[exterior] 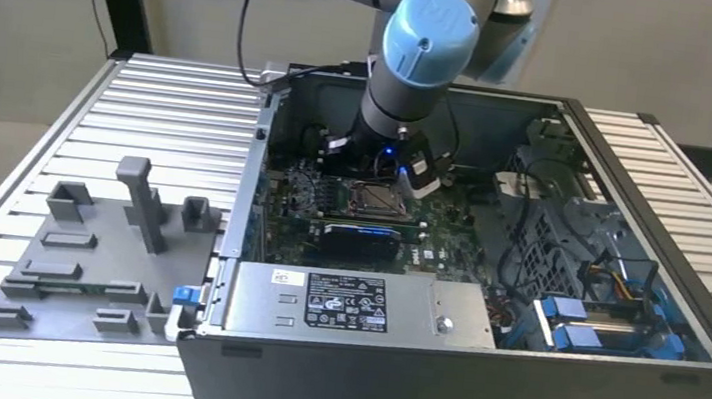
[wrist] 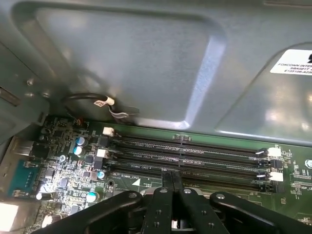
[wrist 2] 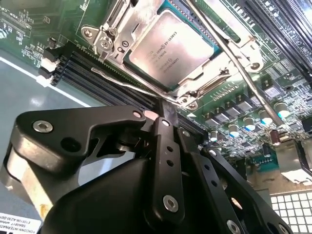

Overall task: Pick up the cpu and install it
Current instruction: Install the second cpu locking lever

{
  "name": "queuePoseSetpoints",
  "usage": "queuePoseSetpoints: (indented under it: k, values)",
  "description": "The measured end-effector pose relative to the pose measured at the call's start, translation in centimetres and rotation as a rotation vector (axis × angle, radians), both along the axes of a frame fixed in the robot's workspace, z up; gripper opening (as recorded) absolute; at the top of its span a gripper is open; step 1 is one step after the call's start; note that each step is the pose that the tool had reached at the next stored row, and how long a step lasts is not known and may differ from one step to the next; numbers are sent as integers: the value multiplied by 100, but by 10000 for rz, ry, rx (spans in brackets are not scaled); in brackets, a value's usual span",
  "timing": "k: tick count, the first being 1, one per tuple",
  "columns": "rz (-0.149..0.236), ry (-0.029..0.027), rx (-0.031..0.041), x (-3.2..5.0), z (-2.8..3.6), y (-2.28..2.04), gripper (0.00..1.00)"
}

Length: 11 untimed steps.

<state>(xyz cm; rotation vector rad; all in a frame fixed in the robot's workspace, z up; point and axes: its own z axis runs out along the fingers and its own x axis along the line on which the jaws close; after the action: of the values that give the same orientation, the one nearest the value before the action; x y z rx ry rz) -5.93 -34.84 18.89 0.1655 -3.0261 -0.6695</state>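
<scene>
The cpu (wrist 2: 168,48), a flat square chip with a pale silver-grey top, lies seated in the metal socket frame (wrist 2: 105,36) on the green motherboard (wrist 2: 29,24). The frame's thin retention lever (wrist 2: 229,53) crosses beside it. My gripper (wrist 2: 169,111) hovers just off the socket's edge, its two black fingers pressed together with nothing between them. In the first wrist view the gripper (wrist: 171,178) sits over the row of memory slots (wrist: 195,156). In the exterior view the arm (exterior: 416,55) reaches down into the open computer case (exterior: 577,376), right above the socket (exterior: 376,200).
A silver power supply box (exterior: 344,304) with a white label sits at the case's front. Blue drive brackets (exterior: 584,321) and cables fill the exterior view's right side. A grey fixture tray (exterior: 80,259) with upright posts stands outside the case on the slatted table (exterior: 179,99).
</scene>
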Motion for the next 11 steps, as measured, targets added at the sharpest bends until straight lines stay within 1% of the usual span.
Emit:
queuePoseSetpoints:
  k: [11]
  values:
    - [0,46,-31,44,-4,0,0]
